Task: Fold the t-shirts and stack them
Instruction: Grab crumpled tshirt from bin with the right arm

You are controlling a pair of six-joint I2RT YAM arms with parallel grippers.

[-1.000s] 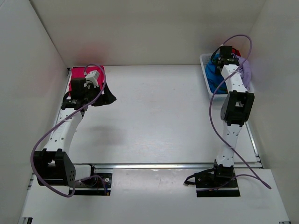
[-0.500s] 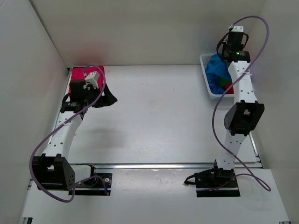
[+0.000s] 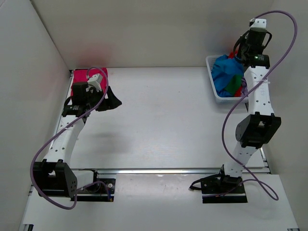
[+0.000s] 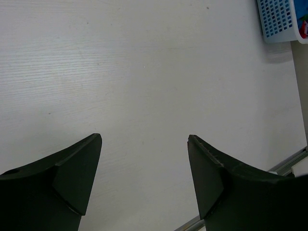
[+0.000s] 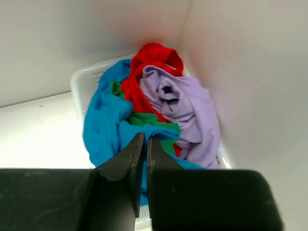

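Observation:
A magenta-pink t-shirt (image 3: 81, 79) lies folded at the table's back left. My left gripper (image 3: 114, 101) hovers just right of it, open and empty, with only bare table between its fingers in the left wrist view (image 4: 144, 137). My right gripper (image 3: 239, 54) is raised high over the white basket (image 3: 211, 86) and is shut on the bright blue t-shirt (image 3: 225, 72), which is drawn up out of the pile. In the right wrist view the gripper (image 5: 146, 137) pinches the blue shirt (image 5: 103, 125) above green (image 5: 154, 119), red (image 5: 154, 55) and lavender (image 5: 192, 106) shirts.
The basket stands in the back right corner against the walls; its corner also shows in the left wrist view (image 4: 276, 19). White walls close off the left, back and right. A metal rail (image 3: 183, 171) crosses the table near the arm bases.
My right arm has risen and swung back toward the corner, pulling the blue t-shirt up out of the basket. The left arm has barely moved.

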